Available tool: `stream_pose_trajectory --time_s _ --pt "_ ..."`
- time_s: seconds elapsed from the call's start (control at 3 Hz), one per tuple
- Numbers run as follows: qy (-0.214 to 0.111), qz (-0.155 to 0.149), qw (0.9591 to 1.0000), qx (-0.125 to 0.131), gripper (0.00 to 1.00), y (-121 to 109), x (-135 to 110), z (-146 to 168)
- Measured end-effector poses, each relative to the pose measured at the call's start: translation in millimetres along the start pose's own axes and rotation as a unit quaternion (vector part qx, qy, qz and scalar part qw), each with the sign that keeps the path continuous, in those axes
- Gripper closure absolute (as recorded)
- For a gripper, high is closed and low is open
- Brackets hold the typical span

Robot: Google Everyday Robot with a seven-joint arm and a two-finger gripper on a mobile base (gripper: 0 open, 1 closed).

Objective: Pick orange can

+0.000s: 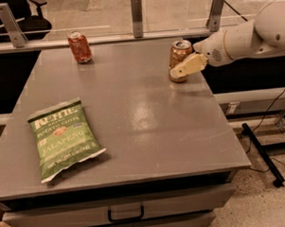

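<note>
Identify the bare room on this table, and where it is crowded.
Free: the centre and front right of the table, beyond the chip bag; also the back strip between the red can and the orange can. Crowded: the back right corner, where the gripper is at the orange can.

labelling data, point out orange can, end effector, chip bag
orange can [180, 52]: camera view, upper side wall
end effector [179, 71]: camera view, tip by can's base
jalapeño chip bag [63, 138]: camera view, front centre

Single raised view, mid-range, looking down across table [147, 124] from front; pincer [177, 72] upper right
</note>
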State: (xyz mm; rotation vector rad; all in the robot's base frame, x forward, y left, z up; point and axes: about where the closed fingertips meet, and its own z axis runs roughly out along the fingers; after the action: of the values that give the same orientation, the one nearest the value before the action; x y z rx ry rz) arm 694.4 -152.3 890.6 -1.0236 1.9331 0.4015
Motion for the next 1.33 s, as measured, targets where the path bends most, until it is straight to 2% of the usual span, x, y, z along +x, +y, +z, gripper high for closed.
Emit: stream_pose_trajectory --time_s 0.33,0.67,1.0,1.33 --pt "-0.033 0.044 0.9983 -0.018 0.41 0 -3 19" --pt "-0.060 0.078 0.9939 -0.050 0.65 17 -14 26" --pt "-0.100 0.067 0.9879 -0.098 0.88 43 -45 7" --pt "-0.144 0.034 0.9747 -0.167 1.00 90 -91 -22"
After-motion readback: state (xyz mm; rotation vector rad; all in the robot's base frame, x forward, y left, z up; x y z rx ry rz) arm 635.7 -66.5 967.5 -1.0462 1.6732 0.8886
